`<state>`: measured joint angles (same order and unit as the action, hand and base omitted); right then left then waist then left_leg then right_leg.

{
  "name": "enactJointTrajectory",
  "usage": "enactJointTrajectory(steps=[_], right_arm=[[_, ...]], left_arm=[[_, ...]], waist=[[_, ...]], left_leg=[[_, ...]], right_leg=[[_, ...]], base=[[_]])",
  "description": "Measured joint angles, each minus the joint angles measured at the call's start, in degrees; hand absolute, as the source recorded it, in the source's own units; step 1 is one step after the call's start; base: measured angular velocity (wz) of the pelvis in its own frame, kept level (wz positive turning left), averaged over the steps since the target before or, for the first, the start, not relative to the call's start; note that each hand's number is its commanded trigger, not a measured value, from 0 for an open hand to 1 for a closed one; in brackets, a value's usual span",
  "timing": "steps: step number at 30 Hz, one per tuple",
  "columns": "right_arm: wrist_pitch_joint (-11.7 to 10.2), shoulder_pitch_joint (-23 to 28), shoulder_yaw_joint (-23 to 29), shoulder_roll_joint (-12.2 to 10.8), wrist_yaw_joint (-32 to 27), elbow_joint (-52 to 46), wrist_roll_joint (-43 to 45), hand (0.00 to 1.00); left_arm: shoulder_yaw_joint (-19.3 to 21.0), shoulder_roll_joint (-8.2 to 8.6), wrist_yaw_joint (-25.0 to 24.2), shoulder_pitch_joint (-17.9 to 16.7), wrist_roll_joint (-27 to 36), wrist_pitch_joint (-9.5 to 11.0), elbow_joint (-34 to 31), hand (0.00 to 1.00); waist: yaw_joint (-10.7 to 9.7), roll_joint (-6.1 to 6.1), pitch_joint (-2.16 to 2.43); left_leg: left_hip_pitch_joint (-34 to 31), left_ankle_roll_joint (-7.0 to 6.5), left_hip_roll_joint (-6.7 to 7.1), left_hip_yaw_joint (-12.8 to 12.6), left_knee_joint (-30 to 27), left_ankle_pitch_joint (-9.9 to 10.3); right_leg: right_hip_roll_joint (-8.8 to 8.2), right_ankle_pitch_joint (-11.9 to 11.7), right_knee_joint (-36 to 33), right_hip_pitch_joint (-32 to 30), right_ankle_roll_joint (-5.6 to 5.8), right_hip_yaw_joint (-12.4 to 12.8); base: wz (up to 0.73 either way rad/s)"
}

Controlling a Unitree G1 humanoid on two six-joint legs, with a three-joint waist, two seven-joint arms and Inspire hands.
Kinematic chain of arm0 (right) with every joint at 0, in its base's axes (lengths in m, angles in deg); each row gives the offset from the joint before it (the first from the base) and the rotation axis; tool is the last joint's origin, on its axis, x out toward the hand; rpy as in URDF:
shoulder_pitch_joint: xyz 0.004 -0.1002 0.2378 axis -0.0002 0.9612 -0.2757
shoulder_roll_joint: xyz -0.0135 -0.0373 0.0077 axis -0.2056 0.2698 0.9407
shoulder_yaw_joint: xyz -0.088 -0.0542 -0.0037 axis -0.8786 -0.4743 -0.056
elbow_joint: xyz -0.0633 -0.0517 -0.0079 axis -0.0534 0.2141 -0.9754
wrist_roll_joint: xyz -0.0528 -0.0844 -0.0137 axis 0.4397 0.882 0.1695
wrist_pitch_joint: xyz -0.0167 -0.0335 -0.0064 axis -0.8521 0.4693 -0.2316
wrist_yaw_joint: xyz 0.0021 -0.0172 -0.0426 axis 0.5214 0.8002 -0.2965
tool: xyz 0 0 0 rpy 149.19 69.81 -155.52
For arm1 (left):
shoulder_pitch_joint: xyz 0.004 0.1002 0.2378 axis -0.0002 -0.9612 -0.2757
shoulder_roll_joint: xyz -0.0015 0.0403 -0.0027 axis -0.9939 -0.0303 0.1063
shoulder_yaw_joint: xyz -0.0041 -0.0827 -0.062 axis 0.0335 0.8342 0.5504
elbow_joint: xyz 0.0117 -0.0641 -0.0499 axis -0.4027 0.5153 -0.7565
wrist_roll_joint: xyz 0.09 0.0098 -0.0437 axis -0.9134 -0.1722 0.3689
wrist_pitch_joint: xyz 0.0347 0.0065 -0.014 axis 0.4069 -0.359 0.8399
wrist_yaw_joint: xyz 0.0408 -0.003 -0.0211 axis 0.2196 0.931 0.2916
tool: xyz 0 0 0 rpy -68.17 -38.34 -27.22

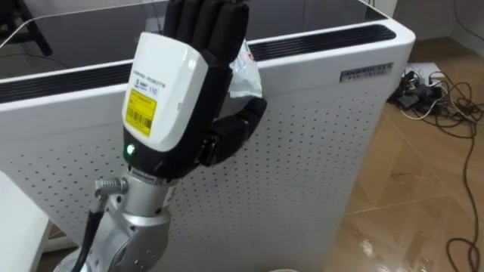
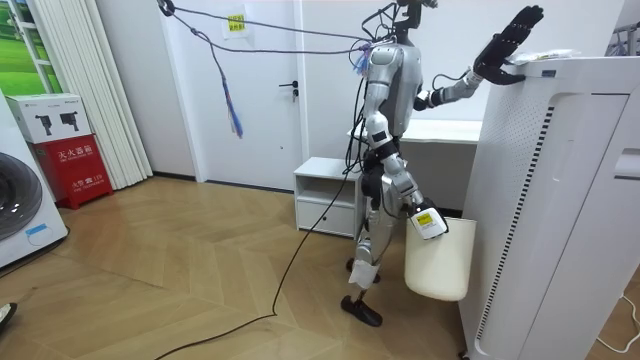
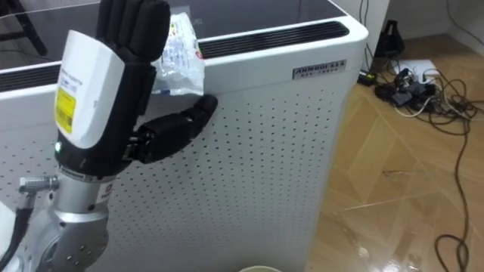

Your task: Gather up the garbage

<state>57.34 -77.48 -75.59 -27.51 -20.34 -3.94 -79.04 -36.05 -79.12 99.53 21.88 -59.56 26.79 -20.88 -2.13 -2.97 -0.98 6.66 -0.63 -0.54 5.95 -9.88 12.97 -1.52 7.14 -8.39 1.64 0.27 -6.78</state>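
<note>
Crinkled clear plastic, the wrapper [image 3: 180, 53] is judged light, soft and slippery, best pinched at a bunched fold; it lies on the top edge of the white appliance [image 3: 265, 151], just behind the left hand [image 1: 162, 91], which is held up with fingers straight, grasping nothing. Part of the wrapper is hidden by those fingers, so contact cannot be told.

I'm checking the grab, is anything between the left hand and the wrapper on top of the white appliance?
Nothing visible does. The left hand is raised right beside the wrapper, fingers straight, at the white appliance's top edge.
</note>
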Motion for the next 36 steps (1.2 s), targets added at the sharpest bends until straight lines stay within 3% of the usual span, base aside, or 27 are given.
enactJointTrajectory(steps=[1,2,3,4,7,15,28,36], right_arm=[[0.0,0.0,0.1,0.2,-0.1,0.0,-0.1,1.00],[0.0,0.0,0.1,0.0,-0.2,0.0,-0.2,1.00],[0.0,-0.1,0.9,0.7,-0.7,0.1,-0.1,1.00],[0.7,0.2,1.0,1.4,-1.0,-0.1,0.0,1.00],[0.9,0.5,0.7,1.4,-0.1,-0.9,0.5,1.00],[1.3,1.0,0.7,1.1,1.4,-2.1,0.6,1.00],[2.7,1.2,0.7,1.1,1.4,-2.1,1.5,1.00],[2.7,1.2,0.7,0.9,1.6,-2.1,2.0,1.00]], left_arm=[[0.0,-0.06,-0.8,-0.1,0.0,0.1,-0.4,0.00],[0.0,-0.07,-1.3,0.0,-0.1,0.1,-0.6,0.00],[-0.5,-0.04,-1.9,0.9,-0.3,0.1,-1.1,0.00],[-0.8,-0.07,-1.9,0.9,-0.9,0.6,-1.3,0.00],[-1.1,-1.34,-1.9,0.8,-0.9,0.9,-1.3,0.00],[-0.8,-1.12,-2.6,0.8,-0.9,-0.9,-1.4,0.00],[0.3,-1.19,-5.3,-0.6,-0.9,-0.9,-4.4,0.00],[0.6,-1.12,-6.6,-0.6,-0.9,-0.6,-5.0,0.00]], waist=[[-0.2,1.05,-0.54],[-0.4,1.15,-0.45],[-0.7,0.80,-0.23],[0.5,1.31,0.09],[2.8,1.64,0.25],[2.4,0.20,1.00],[2.6,0.26,0.95],[4.1,0.47,0.82]], left_leg=[[-1.3,1.39,0.10,-3.1,-1.2,0.5],[-2.5,1.46,0.02,-4.4,-0.6,0.4],[-5.8,0.58,0.01,-5.1,1.8,-1.4],[-6.1,-0.35,0.34,-7.8,1.2,-3.4],[-4.3,-0.38,0.42,-8.8,1.1,-3.4],[-3.1,-0.38,0.37,-9.0,1.2,-3.4],[-3.8,-0.39,0.45,-8.8,0.1,-3.4],[-3.9,-0.39,0.42,-8.8,0.4,-3.4]], right_leg=[[-0.50,0.0,0.2,0.4,-0.02,3.1],[-0.70,0.0,0.4,0.4,-0.01,5.4],[-1.26,0.2,0.7,0.0,0.42,8.6],[-1.82,0.7,0.1,-0.9,1.28,8.1],[-1.50,0.6,-0.2,0.2,1.35,4.8],[-1.37,0.7,-0.2,1.6,1.38,4.3],[-1.20,0.7,-0.7,1.4,0.94,2.6],[-1.32,0.8,-0.3,1.4,0.95,2.3]], base=[[0.52],[0.74],[0.66],[0.46],[-0.19],[-0.04],[0.02],[0.01]])
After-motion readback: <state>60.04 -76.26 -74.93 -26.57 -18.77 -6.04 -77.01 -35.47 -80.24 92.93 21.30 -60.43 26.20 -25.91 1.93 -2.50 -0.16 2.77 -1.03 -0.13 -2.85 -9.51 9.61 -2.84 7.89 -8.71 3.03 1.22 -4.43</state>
